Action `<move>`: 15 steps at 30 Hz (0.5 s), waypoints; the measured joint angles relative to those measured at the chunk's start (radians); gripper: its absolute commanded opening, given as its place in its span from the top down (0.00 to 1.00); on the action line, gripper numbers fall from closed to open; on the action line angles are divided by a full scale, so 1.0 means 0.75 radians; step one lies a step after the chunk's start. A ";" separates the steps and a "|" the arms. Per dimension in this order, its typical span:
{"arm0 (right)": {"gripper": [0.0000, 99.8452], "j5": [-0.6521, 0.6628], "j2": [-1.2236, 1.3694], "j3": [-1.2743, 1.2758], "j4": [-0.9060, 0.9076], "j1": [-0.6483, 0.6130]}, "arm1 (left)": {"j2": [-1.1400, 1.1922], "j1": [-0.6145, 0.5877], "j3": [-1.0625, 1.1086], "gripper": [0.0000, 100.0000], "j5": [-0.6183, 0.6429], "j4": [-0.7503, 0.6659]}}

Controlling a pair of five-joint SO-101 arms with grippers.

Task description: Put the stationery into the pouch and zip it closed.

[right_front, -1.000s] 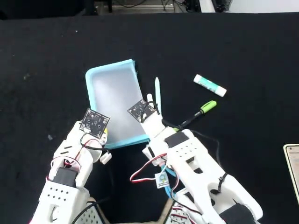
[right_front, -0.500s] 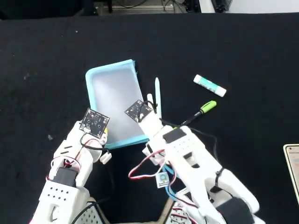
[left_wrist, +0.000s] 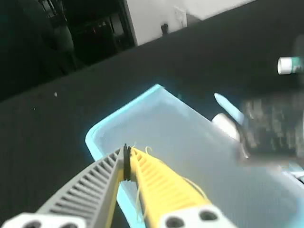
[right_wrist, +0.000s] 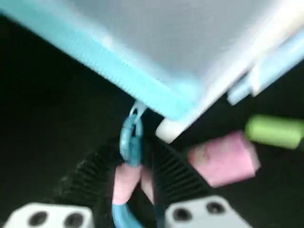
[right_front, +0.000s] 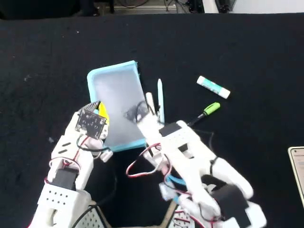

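Left arm (right_front: 71, 161) leans forward from the table's (right_front: 247, 52) near edge; left gripper (left_wrist: 126, 159) has its grey and yellow jaws pressed together at the tips; right arm (right_front: 190, 156) slants inward beside it; right gripper (right_wrist: 135, 161) pinches the blue zip pull (right_wrist: 131, 137).

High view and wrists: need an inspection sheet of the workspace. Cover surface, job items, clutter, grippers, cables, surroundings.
Surface: black table, nothing spilled.
Job's things: teal-edged pouch lying flat. A light blue pen and a white pen lie beside its long edge. The glue stick and green highlighter are farther out. A pink eraser sits near the pouch corner.
Clutter: pale flat item at the table edge, cannot identify.
Grippers: left gripper shut on nothing above the pouch; right gripper shut on the zip pull.
Cables: red and white wires looped loose on the right arm.
Surroundings: white wall behind the table.
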 measured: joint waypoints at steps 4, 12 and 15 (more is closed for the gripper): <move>0.99 0.008 -0.198 -0.078 0.143 -0.002 | 0.059 -0.018 0.045 0.97 0.029 -0.084; 0.99 0.051 -0.567 -0.288 0.297 -0.004 | 0.262 -0.037 0.025 0.97 0.196 -0.086; 0.99 0.092 -0.618 -0.389 0.356 -0.004 | 0.419 -0.035 -0.098 0.97 0.198 0.023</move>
